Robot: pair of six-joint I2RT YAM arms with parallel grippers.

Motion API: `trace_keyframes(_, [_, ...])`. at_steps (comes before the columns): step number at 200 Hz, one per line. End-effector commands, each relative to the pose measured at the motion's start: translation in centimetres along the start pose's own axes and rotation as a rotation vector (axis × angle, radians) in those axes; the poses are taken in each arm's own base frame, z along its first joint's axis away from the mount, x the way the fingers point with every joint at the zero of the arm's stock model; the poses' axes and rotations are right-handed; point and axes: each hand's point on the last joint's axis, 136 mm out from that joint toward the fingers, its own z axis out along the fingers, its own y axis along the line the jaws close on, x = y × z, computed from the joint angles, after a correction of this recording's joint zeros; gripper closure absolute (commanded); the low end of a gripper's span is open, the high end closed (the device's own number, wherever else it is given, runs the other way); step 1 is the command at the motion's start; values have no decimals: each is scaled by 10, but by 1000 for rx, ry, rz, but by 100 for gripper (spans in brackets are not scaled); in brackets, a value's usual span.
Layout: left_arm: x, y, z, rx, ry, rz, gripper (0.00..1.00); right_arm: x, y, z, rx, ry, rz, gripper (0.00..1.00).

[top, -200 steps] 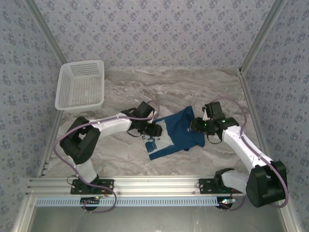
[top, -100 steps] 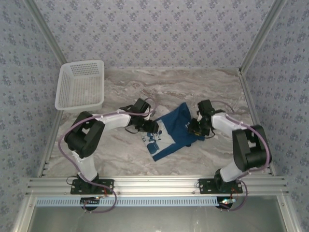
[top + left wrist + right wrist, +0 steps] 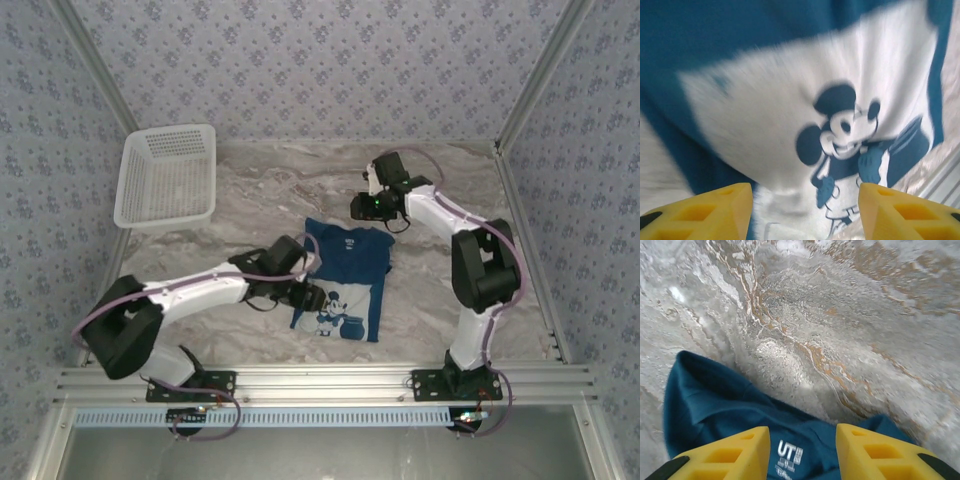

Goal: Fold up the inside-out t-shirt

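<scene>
Marble-look tabletop (image 3: 250, 195) with flowery wallpaper walls all round, and we've got the dark blue t-shirt (image 3: 352, 262) lying spread out flat in the middle of it. From above, the left gripper (image 3: 311, 296) sits right at the shirt's edge, next to the whitish print patch (image 3: 335, 322). Its wrist cam gives us both yellow fingers (image 3: 705, 210) spread wide with nothing pinched, and the cartoon mouse on that patch sits just ahead of the tips, between them. It's a bit blurry, so we can't tell if the fingers touch the cloth. The right gripper (image 3: 360, 206) is just past the collar end, opposite the print. Its wrist view has those fingers (image 3: 722, 455) parted too, holding nothing, with a small "UT" label (image 3: 789, 451) right between them and bare marble ahead. White lattice basket (image 3: 168, 175) sits well off beyond the left gripper, apart from everything.
</scene>
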Motion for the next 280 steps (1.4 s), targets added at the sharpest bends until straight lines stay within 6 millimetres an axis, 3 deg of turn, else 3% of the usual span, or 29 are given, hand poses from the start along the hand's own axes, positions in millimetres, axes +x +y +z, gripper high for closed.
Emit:
trace_keyframes(1, [-59,28,-19,-53,-183,-96,40,17,-25,-25,67,9,57,56])
trace_keyframes(21, [-97,52,-14,-51,-216,-163,40,34,-50,-36,104,0,171,53])
trace_keyframes(26, [-106,57,-13,-54,-220,-171,40,51,-60,-33,113,23,208,53])
trace_keyframes(37, [-124,64,-6,-48,-218,-175,40,61,-70,-33,109,19,261,51])
trace_keyframes(61, [-149,86,14,-59,-183,-201,42,78,-70,-19,65,68,300,49])
trace_keyframes(76, [-162,92,24,-28,-165,-211,45,77,-65,-10,13,61,323,50])
trace_keyframes(109, [-167,92,46,17,-118,-220,58,68,-61,6,-45,41,344,61])
trace_keyframes(140, [-173,86,54,82,-116,-238,76,63,-57,17,-82,47,350,74])
trace_keyframes(161, [-172,88,53,84,-119,-249,88,57,-56,20,-96,35,342,85])
trace_keyframes(186, [-172,97,37,86,-160,-304,98,39,-43,13,-175,-14,289,95])
trace_keyframes(205, [-173,100,21,114,-203,-345,100,30,-34,4,-244,-56,264,98])
trace_keyframes(227, [-175,102,13,145,-213,-374,100,29,-36,-2,-315,-78,292,100])
trace_keyframes(256, [-183,102,15,155,-217,-380,100,31,-55,5,-289,-83,335,100])
trace_keyframes(280, [-187,117,24,99,-219,-417,100,29,-70,18,-241,-65,352,100])
